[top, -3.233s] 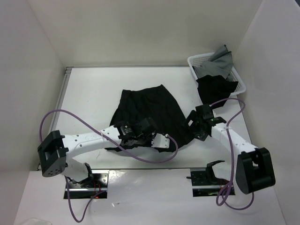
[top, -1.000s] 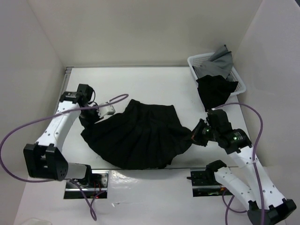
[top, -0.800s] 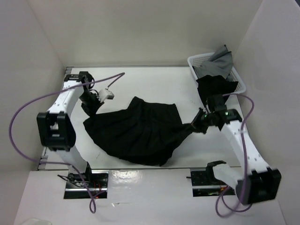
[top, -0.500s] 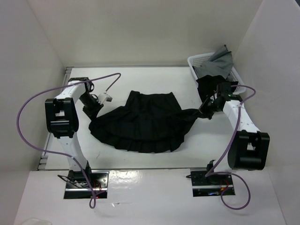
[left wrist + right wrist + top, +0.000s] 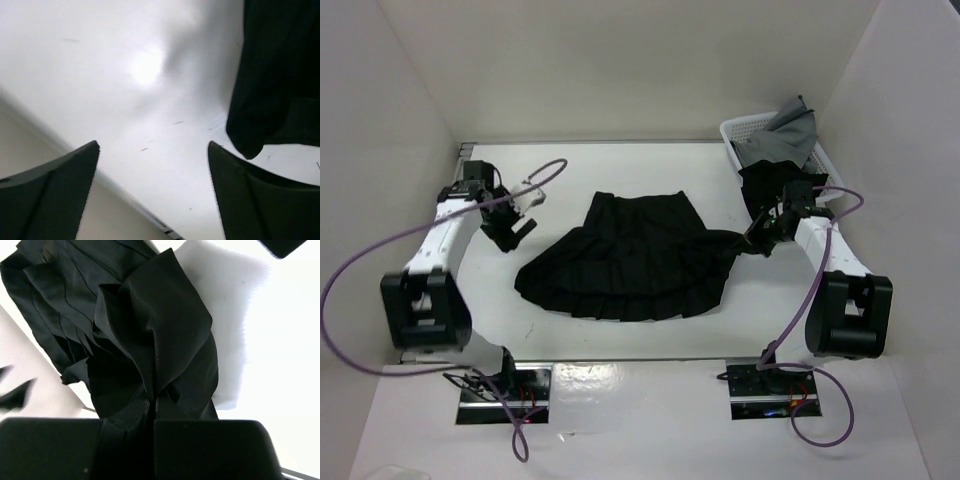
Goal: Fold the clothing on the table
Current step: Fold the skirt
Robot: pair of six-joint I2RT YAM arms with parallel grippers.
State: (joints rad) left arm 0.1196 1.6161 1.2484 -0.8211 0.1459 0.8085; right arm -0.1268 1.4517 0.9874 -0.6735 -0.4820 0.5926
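On the floor of the white-walled cell: large flat white matte tabletop [image 5: 620, 170], white wall panels [image 5: 620, 70] on the left, far and right sides.

Centre of the tabletop, a bit right: black pleated fan-shaped skirt [image 5: 630, 260] of thin soft fabric. It lies mostly flat, with the narrow waistband at the far edge and the wide hem fanned toward the near side. Its right corner is drawn out into a bunched point toward the right.

White left arm [image 5: 450, 230] with black joints runs up the left side of the table. White right arm [image 5: 830, 260] runs up the right side. Purple cables [image 5: 360, 270] loop off both.

Far right corner: white plastic mesh basket [image 5: 735, 128]. A second black garment [image 5: 780, 190] hangs over its near rim onto the table. Grey cloth [image 5: 790, 130] sticks up out of the basket.

Right gripper [image 5: 760, 243] is at the skirt's drawn-out right corner. In the wrist view its fingers are pressed together at [image 5: 152, 415] on a gathered fold of skirt fabric [image 5: 150, 340].

Left gripper [image 5: 512, 232] is left of the skirt, near it but apart. In the wrist view the fingers are spread wide [image 5: 152, 147] with nothing between them, only bare table. A skirt edge [image 5: 280, 75] shows at the right of that view.
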